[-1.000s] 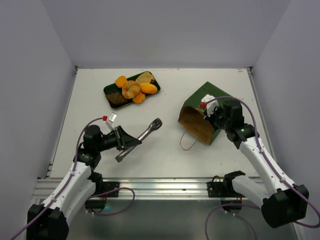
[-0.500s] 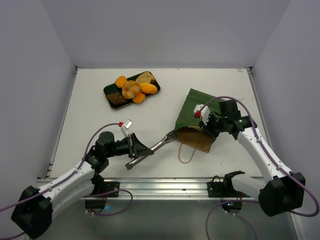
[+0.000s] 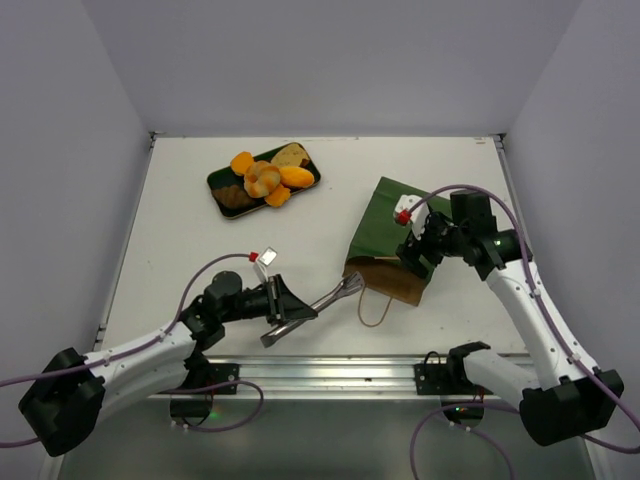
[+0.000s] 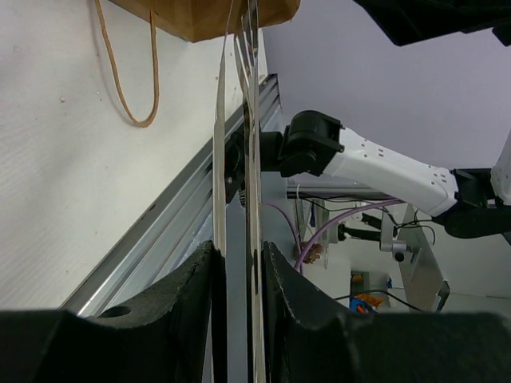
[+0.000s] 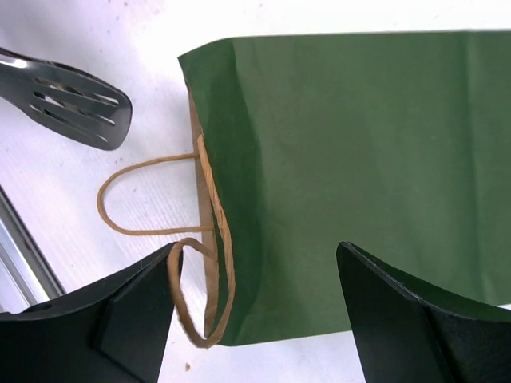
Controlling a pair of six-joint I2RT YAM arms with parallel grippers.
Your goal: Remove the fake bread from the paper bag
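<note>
The paper bag lies on its side right of centre, green face up, with its brown mouth and string handle toward the near edge. Its inside shows at the mouth. My right gripper hovers open just above it; in the right wrist view the wide jaws straddle the green paper and touch nothing. My left gripper is shut on metal tongs, whose tips reach the bag's mouth. The fake bread lies piled on a tray at the back left.
The dark green flat tray holds the bread pieces. The tongs' slotted head lies left of the bag's mouth. In the left wrist view the tong arms run up to the bag. The aluminium rail borders the near edge.
My right gripper has opened and let go of the bag, which now lies flatter. My left arm has swung right, bringing the tongs' tips to the bag's mouth.
</note>
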